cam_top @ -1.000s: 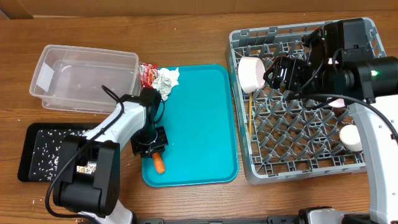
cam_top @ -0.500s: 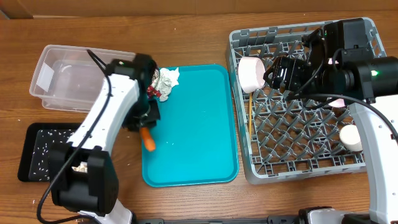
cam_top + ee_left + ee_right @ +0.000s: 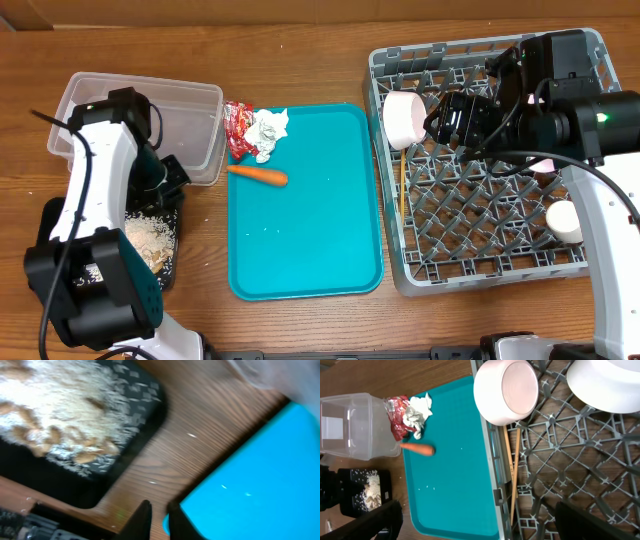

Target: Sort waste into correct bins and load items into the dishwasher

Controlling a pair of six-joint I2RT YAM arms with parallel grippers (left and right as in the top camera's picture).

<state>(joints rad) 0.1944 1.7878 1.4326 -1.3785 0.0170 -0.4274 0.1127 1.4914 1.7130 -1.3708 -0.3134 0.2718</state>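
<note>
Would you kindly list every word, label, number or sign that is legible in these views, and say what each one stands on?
No text can be read in any view.
On the crinkled red snack wrapper: white print, too small and blurred to read.
On the clear rectangular plastic tub: a pale rectangular sticker, with no legible writing on it.

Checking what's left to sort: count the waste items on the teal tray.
3: a carrot at its left edge, crumpled paper and a red wrapper at its top-left corner. None looks hidden.
</note>
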